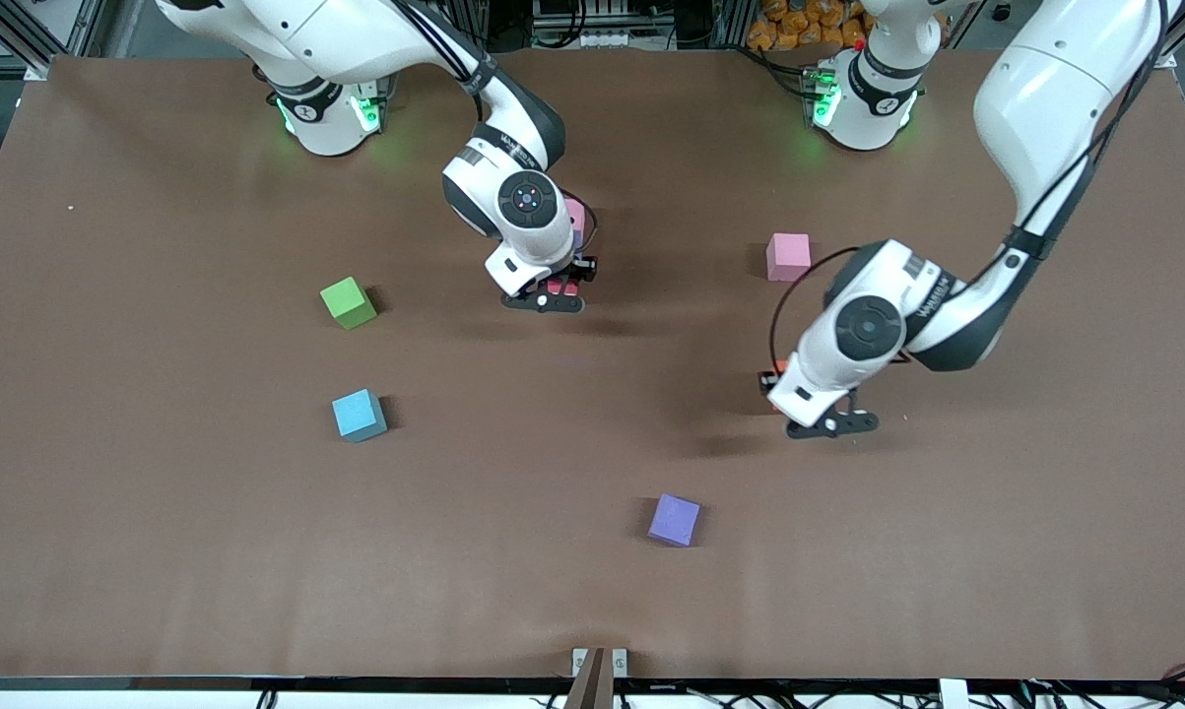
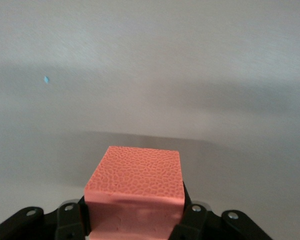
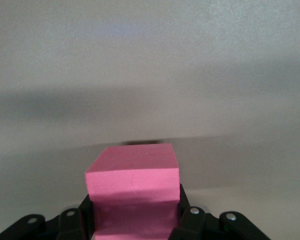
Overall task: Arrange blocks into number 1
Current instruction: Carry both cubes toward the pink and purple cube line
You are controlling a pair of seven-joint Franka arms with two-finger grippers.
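Note:
My right gripper [image 1: 551, 298] hangs over the middle of the table, shut on a red block [image 1: 563, 288]. In the right wrist view that block [image 3: 132, 172] looks deep pink and fills the gap of the gripper [image 3: 135, 220]. My left gripper [image 1: 833, 423] hangs over the table toward the left arm's end, shut on an orange block [image 2: 137, 175]; in the front view only an orange sliver [image 1: 777, 370] shows beside the hand. Loose on the table lie a pink block [image 1: 787, 256], a purple block [image 1: 674, 519], a green block [image 1: 348, 302] and a light blue block [image 1: 359, 415].
The brown tabletop [image 1: 159, 551] carries only the blocks. The purple block lies nearest the front camera, and the green and light blue ones lie toward the right arm's end. A pink patch [image 1: 574, 219] peeks out beside the right wrist; what it is I cannot tell.

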